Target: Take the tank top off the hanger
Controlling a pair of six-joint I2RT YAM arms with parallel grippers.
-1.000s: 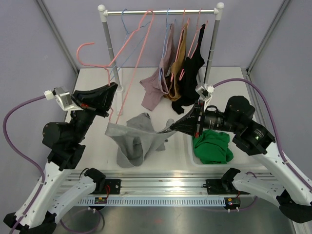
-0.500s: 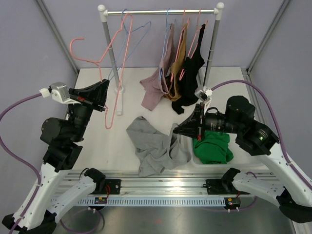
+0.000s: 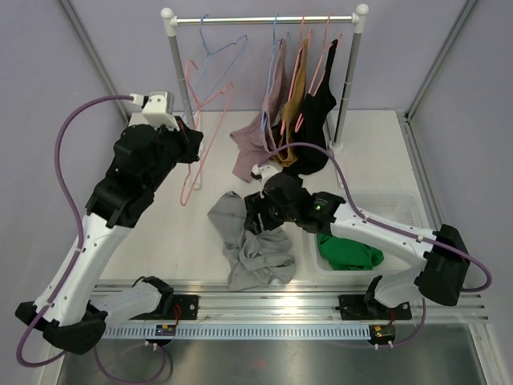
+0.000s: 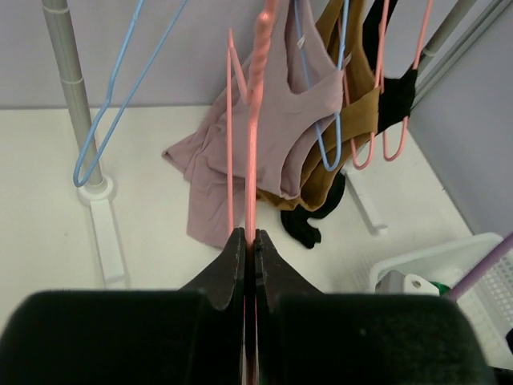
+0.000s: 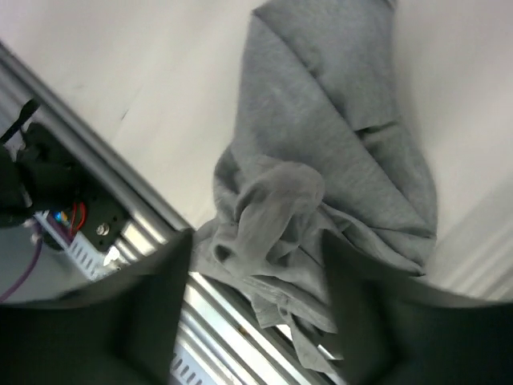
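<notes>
The grey tank top (image 3: 255,245) lies crumpled on the table near the front edge, free of any hanger; the right wrist view shows it as a heap (image 5: 321,160). My right gripper (image 3: 258,210) hovers just over it, open, with the cloth below and between its fingers (image 5: 256,237) but not pinched. My left gripper (image 3: 192,146) is raised by the rack's left post and is shut on the bare pink hanger (image 3: 187,196). In the left wrist view the hanger's wire (image 4: 256,120) runs straight up out of the closed jaws (image 4: 249,234).
A clothes rack (image 3: 264,19) stands at the back with a bare blue hanger (image 3: 216,52) and mauve (image 3: 252,152), brown (image 3: 292,96) and black (image 3: 317,120) garments on hangers. A white basket (image 3: 393,196) at the right holds a green garment (image 3: 349,249).
My right gripper has opened and let go of the grey top, which dropped onto the table; that arm swung left over it. My left arm carried the pink hanger back toward the rack.
</notes>
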